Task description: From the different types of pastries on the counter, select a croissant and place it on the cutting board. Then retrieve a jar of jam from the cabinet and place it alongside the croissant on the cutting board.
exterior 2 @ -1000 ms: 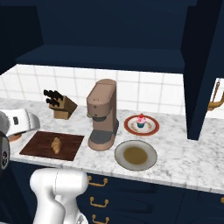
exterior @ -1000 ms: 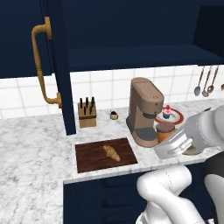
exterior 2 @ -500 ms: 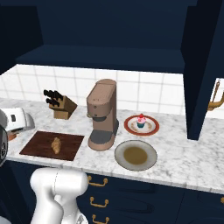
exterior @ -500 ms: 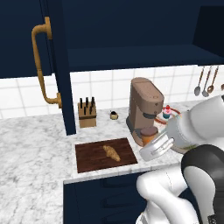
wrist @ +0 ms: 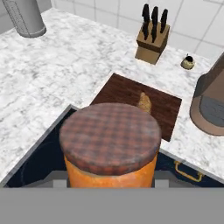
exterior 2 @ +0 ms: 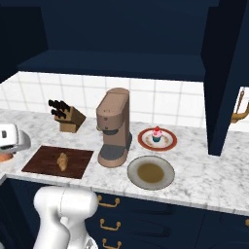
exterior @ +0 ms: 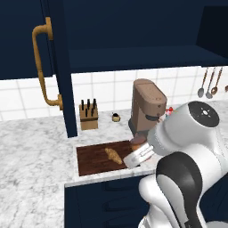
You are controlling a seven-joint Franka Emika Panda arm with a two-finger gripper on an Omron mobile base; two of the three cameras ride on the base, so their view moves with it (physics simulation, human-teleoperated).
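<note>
My gripper [exterior: 138,151] is shut on the jar of jam [exterior: 137,142], an orange jar with a brown checked lid [wrist: 110,136]. The jar hangs just off the counter's front edge, near the front right corner of the cutting board [exterior: 95,161]. The croissant [exterior: 113,156] lies in the middle of that dark wooden board [wrist: 127,97], beyond the jar in the hand view. From the right base, the gripper [exterior 2: 8,146] and the jar [exterior 2: 6,156] sit at the picture's left edge, left of the board [exterior 2: 44,163] and the croissant [exterior 2: 62,161]. The navy cabinet door [exterior: 58,67] with its brass handle [exterior: 43,67] stands open.
A brown coffee machine [exterior: 147,107] stands right of the board, a knife block [exterior: 88,116] and a small cup [exterior: 116,117] behind it. A cupcake on a red-rimmed plate [exterior 2: 156,138] and a beige plate [exterior 2: 151,172] lie further right. Another cabinet door [exterior 2: 226,73] hangs open there.
The arm has swung left and down with the jar, from the coffee machine's right side to the board's front right corner. The croissant and board have not moved.
</note>
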